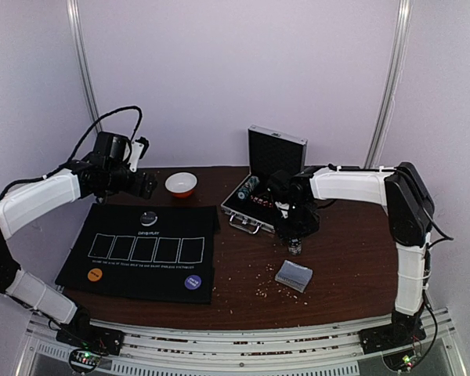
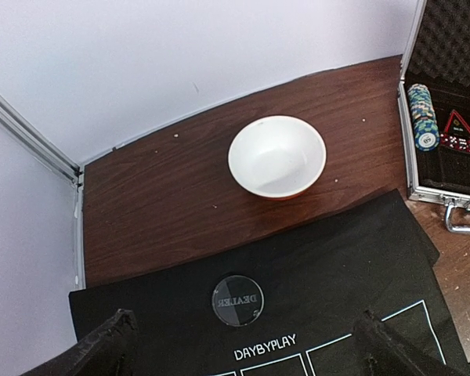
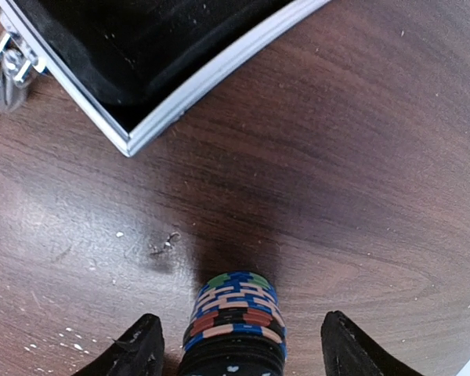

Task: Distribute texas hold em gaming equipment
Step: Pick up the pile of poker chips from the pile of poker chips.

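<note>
Near edge of the dark wooden table (image 1: 345,266): a small deck of grey-blue-backed playing cards (image 1: 294,276) lies flat on bare wood, right of the black cloth play mat (image 1: 125,270). Pale crumbs are scattered around it.

On the mat's near corners sit a round orange disc (image 1: 95,275) at left and a round purple disc (image 1: 192,282) at right. A row of five white card outlines runs behind them.

Just beyond the deck stands a short stack of striped poker chips (image 1: 295,247), upright on the table. The right pincer (image 3: 240,317) hangs over it, one finger on each side. A gap shows on both sides, so it is released and not gripping.

Near the mat's far edge: a round black dealer button (image 1: 148,218). The left pincer (image 2: 247,317) hovers above the mat's far edge, spread wide and empty.

Further back, an open aluminium case (image 1: 247,218) holds a row of chips (image 2: 423,117) and small red pieces (image 2: 462,142). To its left, past the mat, a white bowl with a red outside (image 1: 181,184) sits on the wood, empty.
</note>
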Robot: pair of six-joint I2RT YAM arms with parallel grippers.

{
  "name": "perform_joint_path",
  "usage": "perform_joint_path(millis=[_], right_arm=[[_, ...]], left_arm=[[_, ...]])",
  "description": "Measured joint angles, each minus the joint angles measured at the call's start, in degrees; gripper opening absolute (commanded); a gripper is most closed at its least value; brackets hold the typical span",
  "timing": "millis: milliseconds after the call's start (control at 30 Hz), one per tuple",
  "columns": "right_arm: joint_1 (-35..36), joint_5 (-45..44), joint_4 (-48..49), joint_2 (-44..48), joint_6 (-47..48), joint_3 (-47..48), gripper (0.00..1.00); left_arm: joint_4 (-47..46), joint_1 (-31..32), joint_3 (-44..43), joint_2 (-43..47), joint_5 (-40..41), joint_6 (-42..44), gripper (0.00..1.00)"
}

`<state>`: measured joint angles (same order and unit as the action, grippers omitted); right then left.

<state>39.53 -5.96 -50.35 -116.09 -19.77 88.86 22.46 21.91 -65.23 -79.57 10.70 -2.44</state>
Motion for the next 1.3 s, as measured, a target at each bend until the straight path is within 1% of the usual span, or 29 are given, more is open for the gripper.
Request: perform_joint_path(millis=[67, 267, 333, 533, 667, 733, 767, 867, 933, 1067, 1100, 1300], right_arm=[[0.0, 0.07, 0.09, -0.11, -0.02, -0.59, 0.68], [0.0, 0.94, 0.48, -0.37, 0.17, -1.44, 0.48], [0.0, 1.16, 0.76, -0.39, 0.02, -1.55, 0.45], [0.0, 1.38, 1.07, -0.39, 0.0, -1.9, 0.47], [0.0, 1.79, 1.2, -0.39, 0.02, -2.38, 0.52], [0.0, 1.99, 1.2, -0.42, 0.04, -2.45, 0.51], [0.0, 1.99, 1.2, -0.39, 0.02, -2.47, 0.49], [0.0, 2.19, 1.18, -0.42, -0.09, -2.51, 0.36], [0.0, 2.16, 1.18, -0.42, 0.07, -2.51, 0.26], [0.0, 2.14, 1.14, -0.42, 0.22, -2.43, 0.04], [0.0, 2.14, 0.98, -0.42, 0.24, -2.36, 0.0], [0.0, 1.97, -1.09, -0.42, 0.33, -1.18, 0.0]], left_arm=[[0.0, 0.0, 0.0, 0.13, 0.02, 0.09, 0.98], [-0.02, 0.0, 0.0, 0.28, 0.2, 0.48, 0.98], [-0.02, 0.0, 0.0, 0.28, 0.28, 0.59, 0.98], [-0.02, 0.0, 0.0, 0.44, 0.68, 0.74, 0.98], [-0.07, 0.0, 0.0, 0.59, 0.81, 0.87, 0.98], [-0.07, 0.0, 0.02, 0.63, 0.85, 0.9, 0.98], [-0.07, 0.0, 0.02, 0.66, 0.87, 0.92, 0.98], [-0.07, 0.0, 0.02, 0.81, 0.92, 0.94, 0.98], [-0.09, 0.0, 0.04, 0.9, 0.98, 1.01, 0.98], [-0.09, 0.0, 0.04, 0.9, 1.05, 1.05, 0.98], [-0.11, 0.0, 0.04, 0.9, 1.05, 1.07, 0.98], [-0.11, 0.0, 0.04, 0.9, 1.03, 1.07, 0.98]])
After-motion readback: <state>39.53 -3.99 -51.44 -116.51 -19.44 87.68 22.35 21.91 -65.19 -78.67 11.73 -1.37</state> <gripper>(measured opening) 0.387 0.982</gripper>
